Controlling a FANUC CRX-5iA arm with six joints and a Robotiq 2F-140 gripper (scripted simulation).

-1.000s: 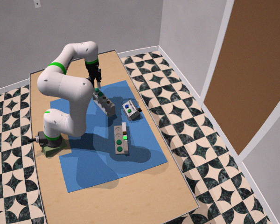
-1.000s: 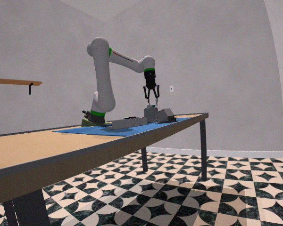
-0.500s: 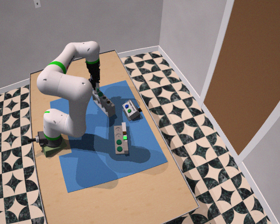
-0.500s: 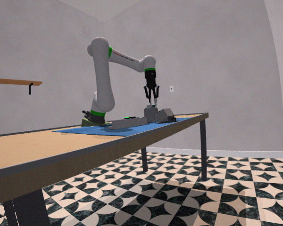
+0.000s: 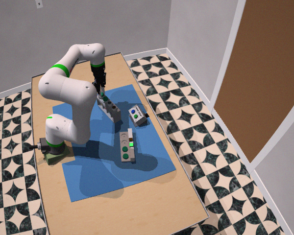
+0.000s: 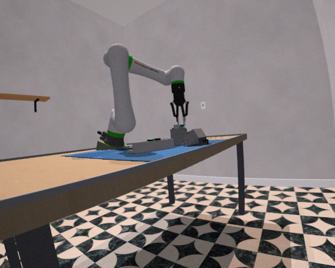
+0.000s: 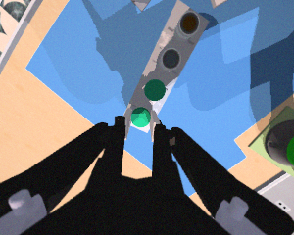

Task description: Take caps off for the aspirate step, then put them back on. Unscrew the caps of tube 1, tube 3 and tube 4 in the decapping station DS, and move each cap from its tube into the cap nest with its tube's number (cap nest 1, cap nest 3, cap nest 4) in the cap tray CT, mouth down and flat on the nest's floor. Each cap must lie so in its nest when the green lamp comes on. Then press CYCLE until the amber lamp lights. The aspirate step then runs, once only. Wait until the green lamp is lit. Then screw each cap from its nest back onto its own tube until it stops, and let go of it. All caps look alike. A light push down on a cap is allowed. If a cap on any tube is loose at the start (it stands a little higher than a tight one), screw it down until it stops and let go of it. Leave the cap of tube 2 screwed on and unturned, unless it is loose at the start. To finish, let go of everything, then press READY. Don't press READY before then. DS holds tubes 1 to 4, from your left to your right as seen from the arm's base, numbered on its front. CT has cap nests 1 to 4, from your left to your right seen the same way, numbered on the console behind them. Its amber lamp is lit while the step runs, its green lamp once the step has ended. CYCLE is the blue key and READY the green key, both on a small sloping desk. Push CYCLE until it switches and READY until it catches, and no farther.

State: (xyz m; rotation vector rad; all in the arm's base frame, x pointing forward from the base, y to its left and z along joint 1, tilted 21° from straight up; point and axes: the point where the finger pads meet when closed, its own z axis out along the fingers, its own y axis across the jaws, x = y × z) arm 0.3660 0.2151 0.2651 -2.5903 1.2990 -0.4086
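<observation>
The claw [image 7: 139,125] is clamped on a green cap [image 7: 140,117], 1 finger on each side, right at the far end of the decapping station [image 5: 115,116]. Counting from the arm's base, that end should be tube 1, so this reads as cap 1 going back onto its own tube.

Next along the row, the tube 2 cap [image 7: 155,90] sits in place. Tube 3 [image 7: 171,58] and tube 4 [image 7: 189,23] stand open, dark mouths showing.

Over at the cap tray [image 5: 121,158], the green lamp [image 5: 131,144] is lit, so the aspirate step looks finished. 2 caps lie in the nearer nests, which I take for nest 3 [image 5: 125,149] and nest 4 [image 5: 126,155]; the other 2 nests show no cap.

So by my reckoning: uncapping done, CYCLE [image 5: 133,110] done, recapping just under way. How far down cap 1 is threaded can't be told from here. Left to do: finish it, let go, return caps 3 and 4, then press READY [image 5: 135,116].
</observation>
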